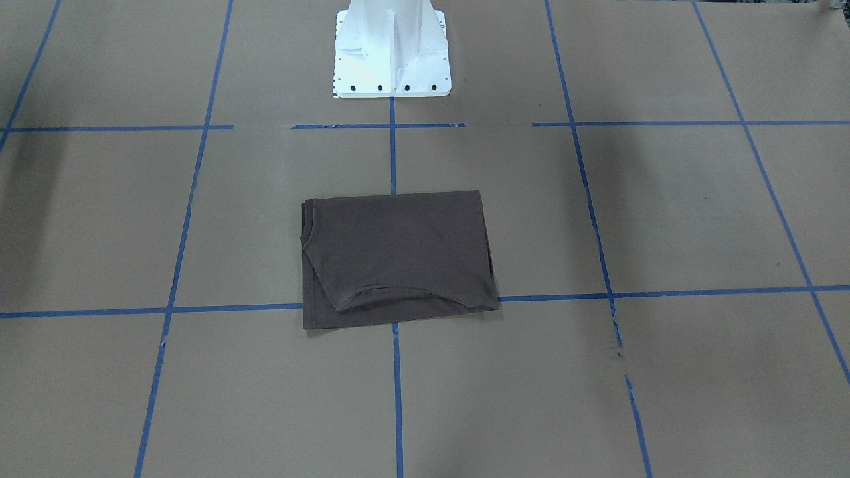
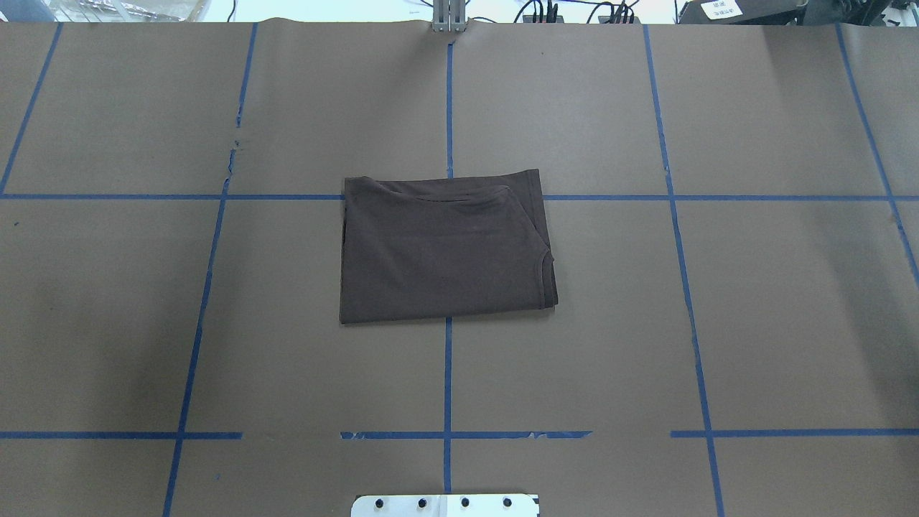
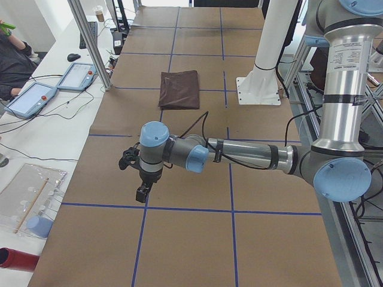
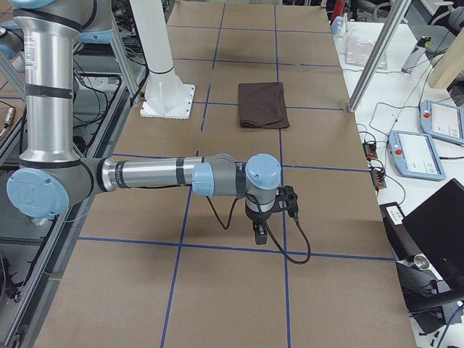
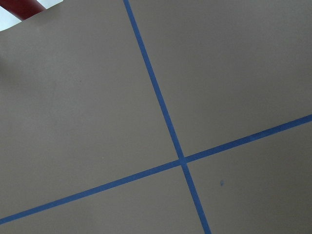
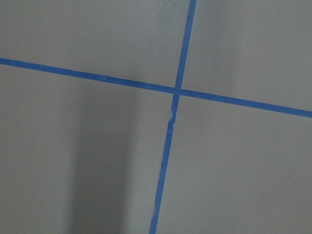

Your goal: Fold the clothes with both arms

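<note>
The clothes are one dark brown T-shirt (image 1: 398, 255), folded into a flat rectangle on the brown paper at the table's middle (image 2: 445, 248). Its collar curve and a sleeve hem show on the top layer. It appears small and far off in both side views (image 3: 179, 89) (image 4: 262, 104). My left gripper (image 3: 142, 194) hangs well above bare paper near the table's left end, well away from the shirt. My right gripper (image 4: 259, 235) hangs the same way near the right end. I cannot tell whether they are open or shut. Both wrist views show paper and blue tape.
The white pedestal base (image 1: 392, 53) stands behind the shirt. Blue tape lines (image 2: 448, 373) grid the paper. Beyond the far edge are metal posts (image 3: 90, 42), control tablets (image 3: 30, 98) (image 4: 417, 152) and a seated person's sleeve (image 3: 12, 60). A red cylinder (image 3: 15, 260) lies past the left end.
</note>
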{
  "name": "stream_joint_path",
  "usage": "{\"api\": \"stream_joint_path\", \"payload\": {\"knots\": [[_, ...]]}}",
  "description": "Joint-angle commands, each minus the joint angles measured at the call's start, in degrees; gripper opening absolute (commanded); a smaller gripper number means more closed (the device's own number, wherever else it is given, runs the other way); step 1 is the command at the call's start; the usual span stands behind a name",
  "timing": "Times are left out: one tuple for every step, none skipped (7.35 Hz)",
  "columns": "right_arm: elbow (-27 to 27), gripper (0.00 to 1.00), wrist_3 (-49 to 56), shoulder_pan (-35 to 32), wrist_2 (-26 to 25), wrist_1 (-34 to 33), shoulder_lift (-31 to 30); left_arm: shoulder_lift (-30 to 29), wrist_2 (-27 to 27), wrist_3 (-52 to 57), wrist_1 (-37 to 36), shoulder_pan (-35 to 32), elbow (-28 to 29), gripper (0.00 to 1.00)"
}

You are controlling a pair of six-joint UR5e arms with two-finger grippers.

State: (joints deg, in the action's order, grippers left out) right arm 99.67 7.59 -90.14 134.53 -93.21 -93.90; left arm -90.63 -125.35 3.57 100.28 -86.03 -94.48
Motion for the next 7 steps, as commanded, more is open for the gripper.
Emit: {"api": "stream_joint_path", "payload": {"knots": [[0.17, 1.00, -1.60, -0.03, 0.73, -0.30, 0.12, 0.71, -3.65, 2.65, -8.50, -0.37, -2.02, 1.00], [0.34, 1.00, -3.70, -0.03, 2.65, -0.39, 0.12, 1.07, -3.76, 7.11, -8.70, -1.68, -1.94, 1.00], [0.26, 1.00, -3.99, -0.03, 3.54, -0.40, -0.05, 1.07, -3.85, 8.55, -8.78, -3.95, -0.98, 1.00], [0.17, 1.00, -3.99, -0.12, 4.25, -0.40, -0.05, 1.59, -6.72, 9.00, -8.79, -4.24, -0.71, 1.00], [0.17, 1.00, -3.99, -0.21, 4.43, -0.40, -0.14, 2.38, -9.10, 9.00, -8.44, -4.24, -0.80, 1.00], [-0.01, 1.00, -4.08, -0.64, 4.43, -0.40, -0.23, 2.39, -9.03, 9.00, -8.17, -4.15, -0.54, 1.00], [-0.18, 1.00, -4.16, -1.26, 4.25, -0.48, -0.84, 2.39, -8.95, 8.92, -8.17, -4.15, -0.53, 1.00]]}}
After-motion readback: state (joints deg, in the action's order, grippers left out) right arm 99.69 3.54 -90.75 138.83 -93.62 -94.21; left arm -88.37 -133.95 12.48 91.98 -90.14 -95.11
